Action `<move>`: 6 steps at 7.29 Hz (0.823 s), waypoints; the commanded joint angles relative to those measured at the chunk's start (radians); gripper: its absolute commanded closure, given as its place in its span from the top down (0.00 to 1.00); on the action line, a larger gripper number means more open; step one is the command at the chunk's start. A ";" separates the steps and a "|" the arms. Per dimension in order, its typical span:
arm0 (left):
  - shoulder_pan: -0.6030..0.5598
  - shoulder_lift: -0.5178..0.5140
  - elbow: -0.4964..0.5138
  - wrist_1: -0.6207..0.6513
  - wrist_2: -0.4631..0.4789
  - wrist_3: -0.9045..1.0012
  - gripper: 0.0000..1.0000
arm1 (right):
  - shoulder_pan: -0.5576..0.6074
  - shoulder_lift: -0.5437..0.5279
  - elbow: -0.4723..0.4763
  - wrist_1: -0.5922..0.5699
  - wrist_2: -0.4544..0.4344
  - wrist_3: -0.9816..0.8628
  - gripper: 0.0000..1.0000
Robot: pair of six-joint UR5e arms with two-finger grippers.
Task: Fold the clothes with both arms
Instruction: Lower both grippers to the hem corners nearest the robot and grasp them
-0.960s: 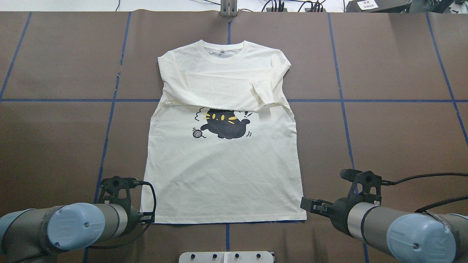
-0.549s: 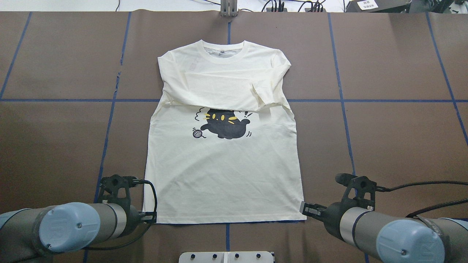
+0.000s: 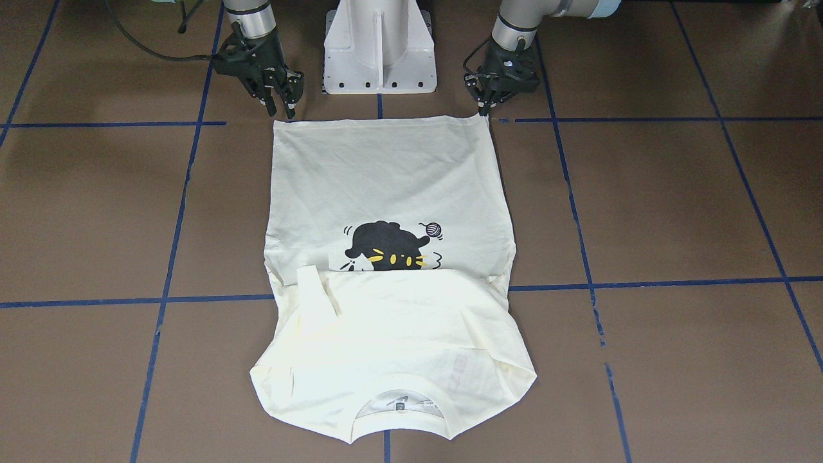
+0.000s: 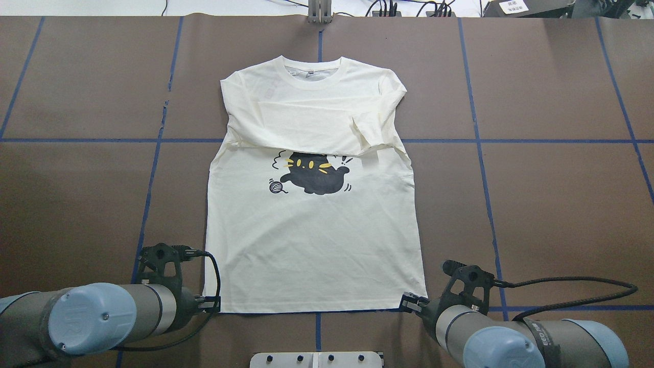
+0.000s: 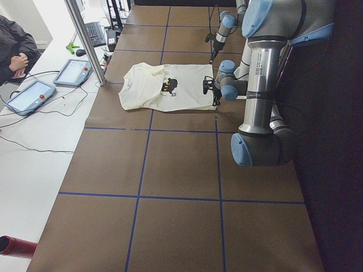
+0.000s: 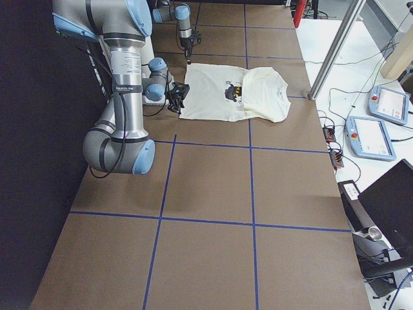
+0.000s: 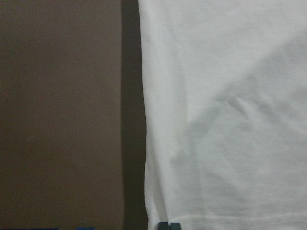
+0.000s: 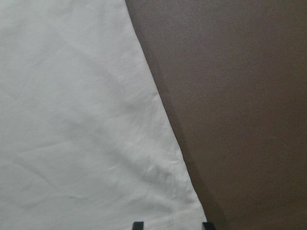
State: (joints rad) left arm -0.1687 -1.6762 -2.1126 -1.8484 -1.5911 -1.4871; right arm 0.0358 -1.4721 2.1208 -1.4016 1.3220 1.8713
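Shirt (image 4: 314, 245): flat on table (image 4: 76, 179).
Left jaws: closed on hem corner.
Right jaws: open at other hem corner.

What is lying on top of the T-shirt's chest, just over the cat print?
The long sleeves are folded across the chest of the T-shirt, with one cuff ending beside the cat print. They cover the cat's top edge; anything printed higher up is hidden.

Bare brown table (image 4: 76, 204) either side of the T-shirt (image 4: 311, 245) (white pedestal base (image 3: 379, 45) close behind its hem)
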 commanded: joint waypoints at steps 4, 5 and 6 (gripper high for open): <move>0.000 0.003 -0.001 0.000 -0.001 -0.001 0.00 | -0.004 0.004 -0.041 -0.002 -0.009 0.003 0.39; 0.000 0.003 -0.003 0.000 -0.001 -0.001 0.00 | -0.007 0.006 -0.042 -0.002 -0.032 0.006 0.10; 0.000 0.004 -0.009 0.000 -0.001 -0.001 0.00 | -0.007 0.006 -0.041 -0.002 -0.046 0.006 0.00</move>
State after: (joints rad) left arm -0.1688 -1.6732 -2.1164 -1.8485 -1.5923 -1.4879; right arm 0.0302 -1.4675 2.0794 -1.4037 1.2953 1.8756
